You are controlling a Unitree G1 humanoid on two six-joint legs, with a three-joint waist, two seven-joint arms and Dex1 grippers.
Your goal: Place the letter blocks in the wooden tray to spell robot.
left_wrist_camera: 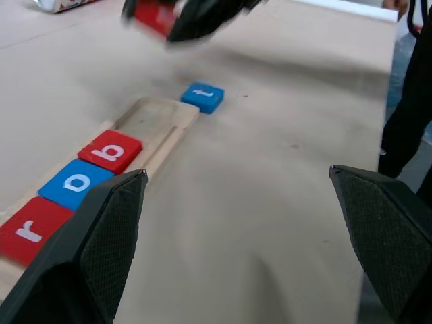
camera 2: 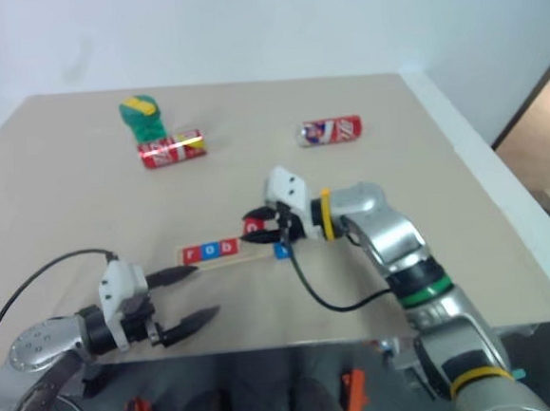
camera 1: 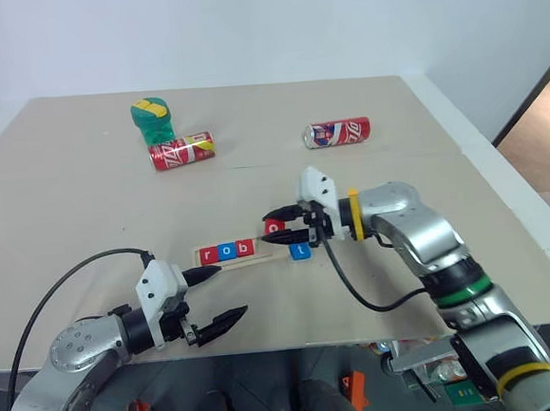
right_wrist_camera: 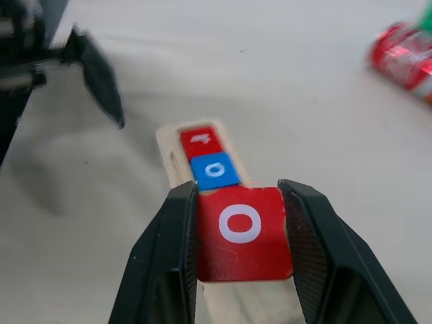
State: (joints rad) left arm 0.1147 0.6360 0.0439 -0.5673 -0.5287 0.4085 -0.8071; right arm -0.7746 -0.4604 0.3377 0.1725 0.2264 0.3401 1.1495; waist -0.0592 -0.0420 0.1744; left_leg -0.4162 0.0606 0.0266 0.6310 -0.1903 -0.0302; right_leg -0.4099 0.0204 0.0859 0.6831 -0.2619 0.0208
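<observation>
Beige tabletop (camera 1: 85, 211) runs back to a white wall, and near its front edge lies the wooden tray (camera 1: 234, 259), long side across the robot's view. Three letter blocks sit in its groove at the left end: a red r (camera 1: 210, 253), a blue o (camera 1: 227, 251) and a red b (camera 1: 245, 248); the tray's right part is bare. The left wrist view shows that bare groove plainly and the blue t block (left_wrist_camera: 202, 96) lying flat on the table just past the tray's right end. The right wrist view gives what the head views cannot: a red block with a white o (right_wrist_camera: 241, 233) pinched flat between the two black fingers (right_wrist_camera: 169, 256) of the right gripper (camera 1: 286, 226), pads against its opposite edges, held in the air over the tray with the blue o and red r showing beyond it. From the head, the right forearm reaches in from the right with the wrist bent leftward, fingers pointing left and slightly down above the tray's right end. The left gripper (camera 1: 217, 297) hovers near the table's front edge by the tray's left end, jaws spread wide and holding nothing, pointing rightward. Farther back lie two red soda cans (camera 1: 181, 151) (camera 1: 337, 133) on their sides, well apart, with a green and yellow object (camera 1: 153, 119) just behind the left one.
</observation>
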